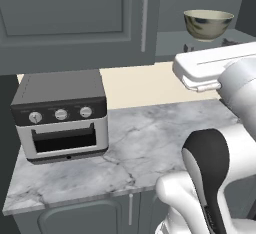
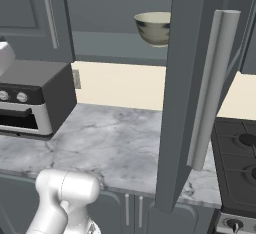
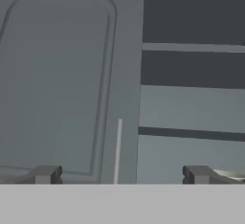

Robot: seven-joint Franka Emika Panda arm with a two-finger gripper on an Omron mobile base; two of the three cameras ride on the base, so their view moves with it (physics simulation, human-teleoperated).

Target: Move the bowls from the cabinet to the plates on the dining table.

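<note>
**Reaching for the cream bowl — hand is left of target**

Lining up on the open cabinet (image 2: 195,103). Gripper (image 3: 122,174) has its two tips spread wide, nothing between them. In the hand view it looks straight at the closed left door (image 3: 62,79) and its bar handle (image 3: 117,151), with the open shelves off to the right.

Cream bowl (image 1: 208,24) sits on the lower cabinet shelf (image 2: 115,45), upright, mouth up, above the marble counter (image 1: 140,148) and well right of the toaster oven (image 1: 61,115). The right base view shows it just left of the swung-open right door. A pale sliver at the lower right edge of the hand view, beside the right fingertip, is probably its rim; too little to be sure.

Key relation: bowl lies to the right of the hand's centreline. The bowl is round, so no long axis to match; the rim is the grip point. My read: shift right first, then go in, keeping clear of the open door edge.

Red bowl, plates, dining table: can't place them from here.
</note>
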